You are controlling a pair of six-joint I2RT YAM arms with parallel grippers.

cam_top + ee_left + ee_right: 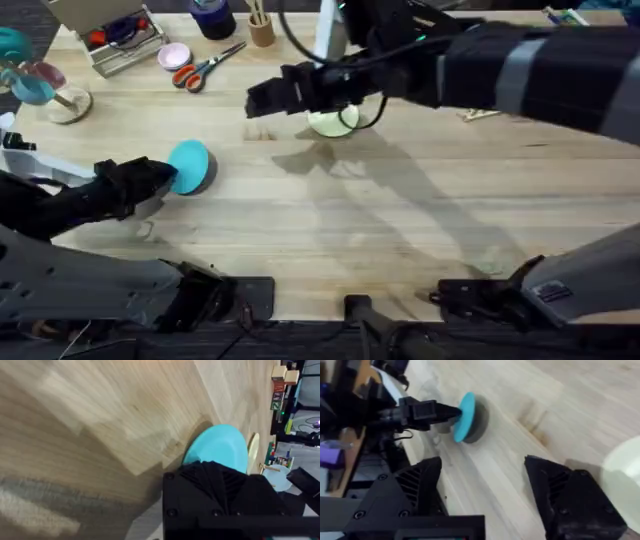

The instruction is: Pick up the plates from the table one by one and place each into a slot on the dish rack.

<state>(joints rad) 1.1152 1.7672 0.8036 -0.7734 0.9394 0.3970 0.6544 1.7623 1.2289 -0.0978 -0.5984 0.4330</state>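
The left hand (165,178) is closed on the edge of the teal plate (189,165) and holds it tilted just above the table (330,230). The right hand (482,482) has its fingers spread wide and holds nothing; it hovers near the cream-yellow plate (332,122). I judge the step to be handing the teal plate over to the right hand. Next it must be carried upright to a slot of the dish rack.

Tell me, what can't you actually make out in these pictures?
Cream-yellow plate: overhead, largely hidden under the right arm; right wrist view, cut by the edge.
Teal plate: left wrist view, lower part hidden behind the left claw.
Items along the table's far edge: overhead, too small to identify.
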